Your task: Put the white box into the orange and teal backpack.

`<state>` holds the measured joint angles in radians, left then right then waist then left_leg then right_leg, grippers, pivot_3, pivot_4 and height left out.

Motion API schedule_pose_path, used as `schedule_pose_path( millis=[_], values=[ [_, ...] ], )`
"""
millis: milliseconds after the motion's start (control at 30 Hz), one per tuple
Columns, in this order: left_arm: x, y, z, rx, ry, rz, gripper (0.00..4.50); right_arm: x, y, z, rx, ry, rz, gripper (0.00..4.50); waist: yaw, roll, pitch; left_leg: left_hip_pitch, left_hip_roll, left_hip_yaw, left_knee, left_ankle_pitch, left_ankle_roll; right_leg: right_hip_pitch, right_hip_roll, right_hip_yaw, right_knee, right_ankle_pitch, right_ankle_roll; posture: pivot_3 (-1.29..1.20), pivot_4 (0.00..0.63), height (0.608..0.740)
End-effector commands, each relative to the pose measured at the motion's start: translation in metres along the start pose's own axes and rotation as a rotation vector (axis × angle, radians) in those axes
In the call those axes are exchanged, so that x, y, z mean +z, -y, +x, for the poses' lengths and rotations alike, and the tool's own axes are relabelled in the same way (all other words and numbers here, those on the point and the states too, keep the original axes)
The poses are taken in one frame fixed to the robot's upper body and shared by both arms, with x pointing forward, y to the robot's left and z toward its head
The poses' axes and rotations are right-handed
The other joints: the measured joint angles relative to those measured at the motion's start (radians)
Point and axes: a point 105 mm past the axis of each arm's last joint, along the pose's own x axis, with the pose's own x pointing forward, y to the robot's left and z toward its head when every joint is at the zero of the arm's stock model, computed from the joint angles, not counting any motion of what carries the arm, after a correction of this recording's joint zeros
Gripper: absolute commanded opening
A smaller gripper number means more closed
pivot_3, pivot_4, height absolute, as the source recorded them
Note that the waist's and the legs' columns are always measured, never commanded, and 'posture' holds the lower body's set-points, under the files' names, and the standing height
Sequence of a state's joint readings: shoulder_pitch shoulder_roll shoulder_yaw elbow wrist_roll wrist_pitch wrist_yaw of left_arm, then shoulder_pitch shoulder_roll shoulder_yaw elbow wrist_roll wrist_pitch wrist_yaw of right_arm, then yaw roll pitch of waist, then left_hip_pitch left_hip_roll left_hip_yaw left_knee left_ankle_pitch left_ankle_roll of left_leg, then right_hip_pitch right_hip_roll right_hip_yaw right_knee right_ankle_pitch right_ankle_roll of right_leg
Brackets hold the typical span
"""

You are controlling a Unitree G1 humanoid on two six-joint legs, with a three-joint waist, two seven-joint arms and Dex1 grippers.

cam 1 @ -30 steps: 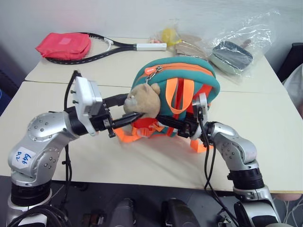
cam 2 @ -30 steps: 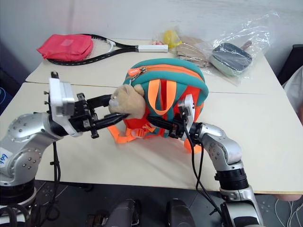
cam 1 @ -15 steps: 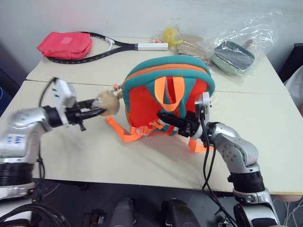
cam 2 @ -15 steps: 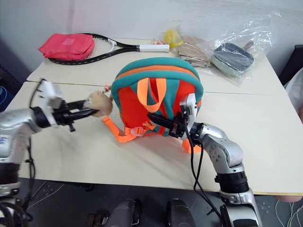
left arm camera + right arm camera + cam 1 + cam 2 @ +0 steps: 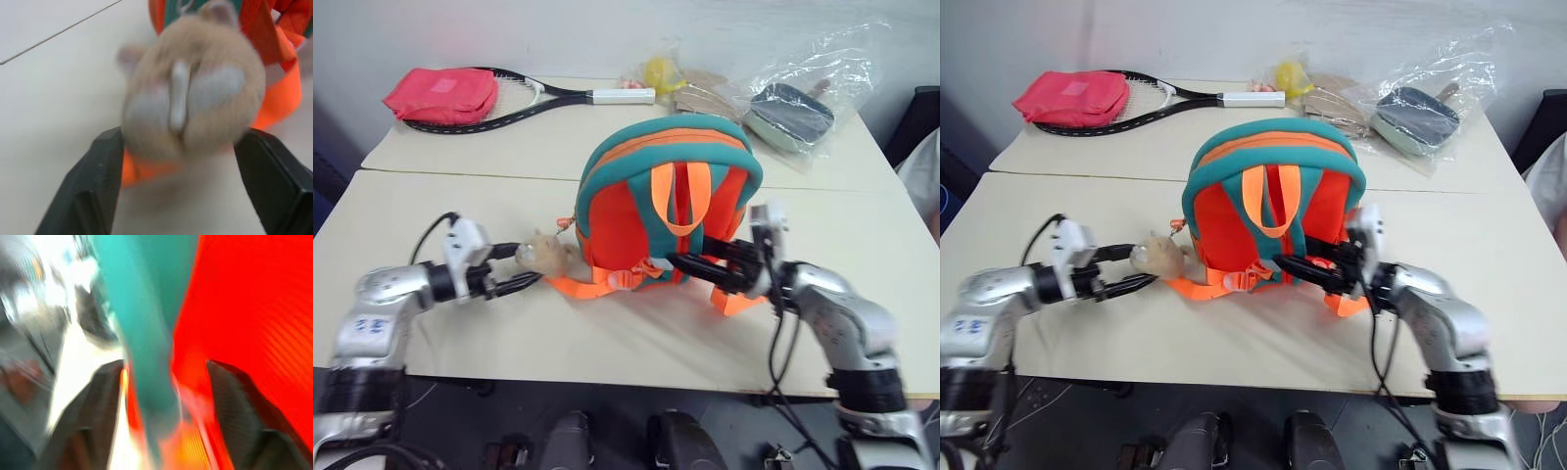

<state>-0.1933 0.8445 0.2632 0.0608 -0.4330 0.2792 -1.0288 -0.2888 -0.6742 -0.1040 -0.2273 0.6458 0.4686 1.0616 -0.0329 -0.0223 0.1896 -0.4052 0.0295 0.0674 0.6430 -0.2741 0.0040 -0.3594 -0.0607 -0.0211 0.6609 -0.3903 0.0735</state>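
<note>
The orange and teal backpack [image 5: 668, 204] stands upright mid-table on the cream table [image 5: 607, 333], zipped shut as far as shows; the white box appears nowhere on the table. The left gripper [image 5: 521, 267] has its fingers spread around the tan plush charm [image 5: 190, 93] beside the backpack. The right gripper [image 5: 690, 266] sits at the backpack's lower middle, fingers apart with teal trim between them, though blur hides any contact.

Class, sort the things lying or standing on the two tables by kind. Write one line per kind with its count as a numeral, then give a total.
Backpacks: 1, the orange and teal backpack
Plush charms: 1, tan plush animal charm
Rackets: 1, black racket
Pouches: 1, flat red pouch
Bagged cases: 1, grey-green case in clear plastic bag
Small items behind the backpack, too unclear to count: yellow and tan items
Total: 5 countable things
</note>
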Motion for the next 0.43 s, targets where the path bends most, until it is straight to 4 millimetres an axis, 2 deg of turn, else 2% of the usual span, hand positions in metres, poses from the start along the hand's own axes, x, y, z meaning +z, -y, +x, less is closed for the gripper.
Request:
schedule_pose_path(
  millis=[33, 67, 100, 200, 300, 433],
  values=[
    [0.017, 0.003, -0.026, 0.014, 0.058, 0.016, 4.50, 0.005, 0.010, -0.034, -0.035, -0.068, -0.251, 3.90, 0.002, 0.000, 0.000, 0.000, 0.000, 0.000, 0.000, 0.000, 0.000, 0.001, 0.000, 0.000, -0.001, 0.000, 0.000, 0.00, 0.150, 0.740],
    [0.015, 0.006, -0.030, 0.007, 0.047, 0.010, 4.50, 0.004, 0.014, -0.041, -0.058, -0.074, -0.262, 4.28, 0.001, 0.000, 0.000, 0.000, 0.000, 0.000, 0.001, 0.000, 0.001, 0.002, 0.000, 0.000, -0.001, 0.000, 0.000, 0.00, 0.150, 0.740],
    [0.008, 0.010, -0.041, 0.013, 0.010, 0.002, 4.50, -0.001, 0.022, -0.059, -0.084, -0.126, -0.243, 4.49, -0.001, 0.000, 0.000, 0.001, 0.000, 0.000, 0.002, -0.001, 0.001, 0.002, 0.000, 0.000, -0.001, 0.000, 0.000, 0.00, 0.150, 0.740],
    [-0.007, 0.012, -0.075, 0.106, -0.059, -0.039, 4.50, -0.015, 0.040, -0.110, -0.165, -0.257, -0.229, 4.49, 0.000, 0.000, 0.000, 0.002, -0.001, 0.000, 0.002, -0.001, 0.002, 0.003, -0.001, 0.000, -0.001, 0.000, 0.000, 0.00, 0.150, 0.740],
    [-0.019, 0.017, -0.096, 0.170, -0.126, 0.002, 4.50, -0.026, 0.050, -0.133, -0.215, -0.323, -0.250, 4.49, 0.001, 0.000, 0.000, 0.002, 0.000, 0.000, 0.001, -0.001, 0.001, 0.003, -0.001, 0.000, -0.001, 0.000, 0.000, 0.00, 0.150, 0.740],
    [-0.031, 0.025, -0.102, 0.183, -0.168, 0.023, 4.50, -0.033, 0.064, -0.143, -0.288, -0.322, -0.283, 4.49, -0.002, 0.001, 0.000, 0.004, 0.000, 0.001, 0.001, -0.001, 0.001, 0.004, -0.001, 0.000, -0.001, 0.000, 0.000, 0.00, 0.150, 0.740]
  ],
)
